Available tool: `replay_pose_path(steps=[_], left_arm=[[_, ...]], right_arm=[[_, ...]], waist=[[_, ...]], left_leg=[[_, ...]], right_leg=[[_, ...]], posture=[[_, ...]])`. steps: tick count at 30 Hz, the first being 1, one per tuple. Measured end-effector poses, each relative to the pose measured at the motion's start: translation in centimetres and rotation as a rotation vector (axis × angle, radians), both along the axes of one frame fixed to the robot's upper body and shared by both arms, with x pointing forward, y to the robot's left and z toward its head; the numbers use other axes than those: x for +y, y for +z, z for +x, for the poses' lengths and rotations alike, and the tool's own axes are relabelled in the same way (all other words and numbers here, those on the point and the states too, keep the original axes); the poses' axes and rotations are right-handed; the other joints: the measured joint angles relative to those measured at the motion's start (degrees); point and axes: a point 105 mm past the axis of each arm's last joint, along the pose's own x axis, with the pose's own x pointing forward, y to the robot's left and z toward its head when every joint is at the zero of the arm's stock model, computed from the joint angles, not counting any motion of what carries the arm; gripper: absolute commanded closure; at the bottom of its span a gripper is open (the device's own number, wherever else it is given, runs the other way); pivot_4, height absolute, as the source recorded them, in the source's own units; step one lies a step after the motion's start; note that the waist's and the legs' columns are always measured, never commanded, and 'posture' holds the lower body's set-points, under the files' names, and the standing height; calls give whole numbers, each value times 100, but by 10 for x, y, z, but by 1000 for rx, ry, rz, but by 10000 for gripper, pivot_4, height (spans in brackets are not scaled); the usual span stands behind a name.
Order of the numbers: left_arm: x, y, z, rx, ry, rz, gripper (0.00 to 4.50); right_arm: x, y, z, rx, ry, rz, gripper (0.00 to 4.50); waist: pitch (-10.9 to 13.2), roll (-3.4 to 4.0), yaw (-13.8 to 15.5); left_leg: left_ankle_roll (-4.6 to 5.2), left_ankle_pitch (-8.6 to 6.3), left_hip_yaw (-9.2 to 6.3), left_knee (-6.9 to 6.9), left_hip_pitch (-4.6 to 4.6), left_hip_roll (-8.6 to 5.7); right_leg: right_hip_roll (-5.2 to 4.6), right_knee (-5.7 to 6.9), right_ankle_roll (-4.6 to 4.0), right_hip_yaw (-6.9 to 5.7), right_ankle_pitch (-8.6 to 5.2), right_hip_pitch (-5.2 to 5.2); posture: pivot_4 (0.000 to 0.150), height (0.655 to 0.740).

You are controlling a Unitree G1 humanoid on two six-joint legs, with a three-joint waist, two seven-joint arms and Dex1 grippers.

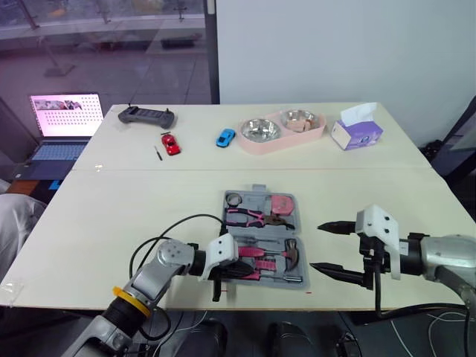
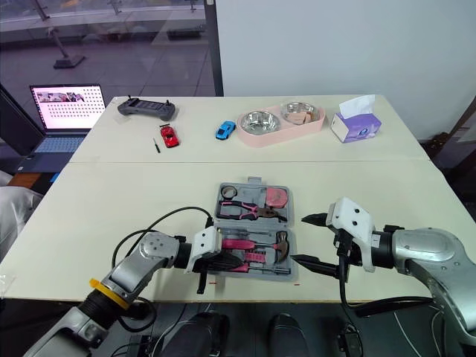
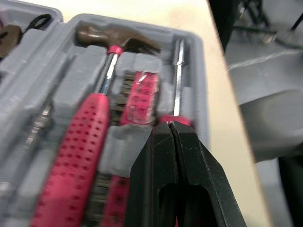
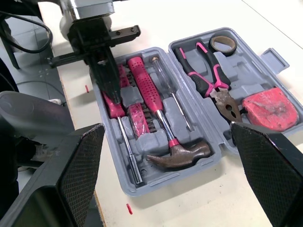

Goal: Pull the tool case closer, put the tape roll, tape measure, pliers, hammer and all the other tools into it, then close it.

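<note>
The grey tool case (image 4: 272,59) lies open near the table's front edge. Its far half holds the tape roll (image 4: 223,43), the pink-handled pliers (image 4: 208,80) and the pink tape measure (image 4: 270,109). The near half holds the hammer (image 4: 180,153), with screwdrivers and a pink bit holder (image 4: 138,118) beside it. My left gripper (image 3: 173,130) is shut, its tips down over a pink screwdriver handle (image 4: 113,106) at the case's near left. My right gripper (image 1: 318,246) stands wide open just right of the case, with nothing between its fingers.
On the far table are a grey controller (image 1: 147,115), a red toy car (image 1: 171,143), a blue toy car (image 1: 225,137), a pink double bowl (image 1: 281,130) and a tissue box (image 1: 355,130). The case's near rim lies close to the table edge.
</note>
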Motion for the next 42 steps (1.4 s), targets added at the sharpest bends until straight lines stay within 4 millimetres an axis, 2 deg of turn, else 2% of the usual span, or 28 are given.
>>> replay_pose_path(steps=[7,11,13,15,19,22,26,29,32,35,39,42], left_arm=[[1,-1,-2,3,-13,12,44747],[2,5,2,18,16,-17,44747],[6,16,5,72,51,-66,44747],[14,38,9,61,67,-109,44747],[48,65,25,55,195,-111,44747],[77,63,39,73,324,-86,45000],[102,43,54,85,451,-28,45000],[101,36,69,43,485,1,45000],[93,22,78,19,483,45,45000],[82,2,77,34,465,79,45000],[67,0,84,12,451,81,45000],[58,0,87,-10,444,74,45000]], right_arm=[[-1,0,0,4,-3,-1,0],[1,0,3,-6,-3,-9,0],[2,-3,6,-12,-15,-17,0],[3,-10,11,-7,-37,-21,0],[-2,-28,26,1,-133,-53,0],[-16,-39,38,9,-213,-115,8514],[-29,-57,52,43,-284,-209,28703],[-30,-63,64,43,-294,-283,44350],[-27,-67,72,44,-276,-337,44350],[-21,-82,79,76,-249,-391,44350],[-1,-99,84,128,-190,-387,44350],[2,-101,87,124,-168,-398,44350]], waist=[[-35,26,-7],[-33,23,-12],[-30,19,-13],[-28,15,-9],[-29,20,-20],[-29,21,-9],[-28,20,-9],[-28,19,7],[-28,18,-6],[-28,17,-22],[-32,24,1],[-33,23,-9]], left_leg=[[2,-1,4,-1,5,3],[2,-1,5,-1,4,4],[2,-1,4,-1,-1,4],[2,-1,3,-2,-2,5],[2,-1,8,-5,-1,2],[2,-1,9,-6,0,1],[2,-1,13,-5,-1,0],[1,-1,13,-4,-2,-2],[3,-2,16,-6,-2,-3],[3,-2,20,-7,-2,0],[-3,2,19,-3,0,-3],[-2,1,19,0,2,-7]], right_leg=[[1,1,1,0,0,2],[1,1,1,0,0,0],[3,5,2,-1,0,-8],[2,5,2,0,0,-9],[5,7,3,1,-1,-15],[6,7,3,1,-1,-15],[5,7,3,1,0,-15],[4,7,4,1,1,-15],[3,6,7,1,3,-17],[4,12,7,4,3,-22],[3,21,7,4,3,-19],[2,18,15,6,8,-16]], posture=[[1500,7400],[1500,7400],[1500,7400],[1500,7400],[1500,7400],[1500,7400],[1500,7400],[1500,7400],[1500,7400],[1500,7400],[1500,7400],[1500,7400]])
